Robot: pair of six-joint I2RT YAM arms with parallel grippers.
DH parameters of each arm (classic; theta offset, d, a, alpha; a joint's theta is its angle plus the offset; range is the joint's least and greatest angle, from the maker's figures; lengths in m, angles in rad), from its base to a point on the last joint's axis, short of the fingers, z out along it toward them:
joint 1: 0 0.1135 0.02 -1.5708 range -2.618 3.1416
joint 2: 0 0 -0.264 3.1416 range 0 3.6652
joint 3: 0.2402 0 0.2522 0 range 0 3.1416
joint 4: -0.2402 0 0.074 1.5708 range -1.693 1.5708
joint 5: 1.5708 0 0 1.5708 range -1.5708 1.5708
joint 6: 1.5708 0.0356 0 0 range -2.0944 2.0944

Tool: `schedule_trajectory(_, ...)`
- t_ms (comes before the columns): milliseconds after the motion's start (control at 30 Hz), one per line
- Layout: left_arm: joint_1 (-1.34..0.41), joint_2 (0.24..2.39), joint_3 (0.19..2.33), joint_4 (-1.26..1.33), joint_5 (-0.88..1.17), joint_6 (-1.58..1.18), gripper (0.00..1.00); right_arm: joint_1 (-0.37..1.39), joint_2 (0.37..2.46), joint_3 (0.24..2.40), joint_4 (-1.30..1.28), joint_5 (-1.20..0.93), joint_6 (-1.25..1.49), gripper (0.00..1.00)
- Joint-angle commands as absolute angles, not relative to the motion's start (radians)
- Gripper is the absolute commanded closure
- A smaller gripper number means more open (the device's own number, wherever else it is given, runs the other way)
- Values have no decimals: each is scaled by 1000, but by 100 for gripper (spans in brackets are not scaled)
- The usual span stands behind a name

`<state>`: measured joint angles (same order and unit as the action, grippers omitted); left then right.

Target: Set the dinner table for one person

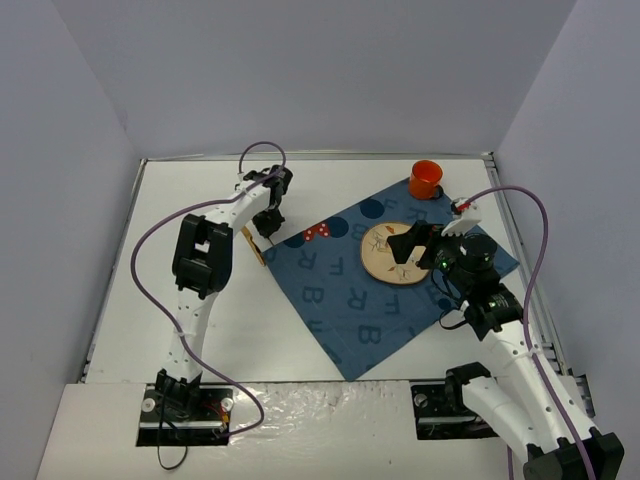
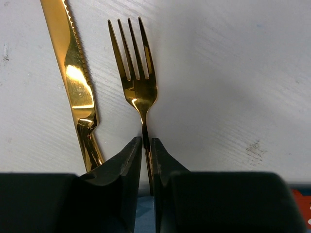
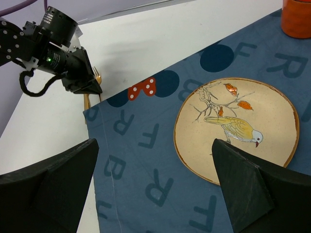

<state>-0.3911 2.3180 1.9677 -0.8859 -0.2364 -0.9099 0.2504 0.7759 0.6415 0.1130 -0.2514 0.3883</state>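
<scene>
A gold fork (image 2: 138, 87) lies on the white dinner table (image 1: 260, 330), tines pointing away from my left gripper (image 2: 146, 145). The jaws are pressed against both sides of its thin handle. A gold serrated knife (image 2: 77, 82) lies just left of the fork. Both rest beside the left corner of the blue letter-printed cloth (image 1: 350, 300). On the cloth sits a round bird-painted plate (image 3: 243, 131). My right gripper (image 3: 154, 145) hangs open above the cloth, its fingers wide apart, with the plate's left edge between them.
An orange cup (image 1: 425, 178) stands on the cloth's far corner. A red white-dotted patch (image 3: 142, 89) shows near the cloth's left edge. Grey walls enclose the table on three sides. The left arm (image 1: 200, 255) stretches over the table's left half.
</scene>
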Motion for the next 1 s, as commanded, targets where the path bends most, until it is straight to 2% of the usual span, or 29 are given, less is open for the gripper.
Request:
schedule_trajectory(0, -373, 2294, 1925, -860, -224, -944, 96, 259, 767, 645, 176, -267, 369, 0)
schedule_trajectory(67, -367, 2276, 1913, -859, -221, -942, 100, 261, 767, 641, 177, -267, 367, 0)
schedule_trajectory(400, -294, 2061, 2046, -1031, -287, -925, 100, 260, 768, 645, 178, -281, 353, 0)
schedule_trajectory(567, -301, 1951, 2039, -1052, -270, -943, 100, 261, 770, 653, 179, -285, 360, 0)
schedule_trajectory(800, -345, 1761, 1833, -960, -252, -999, 100, 264, 762, 658, 183, -289, 383, 0)
schedule_trajectory(967, -471, 1705, 1667, -875, -239, -1099, 100, 267, 762, 663, 181, -287, 396, 0)
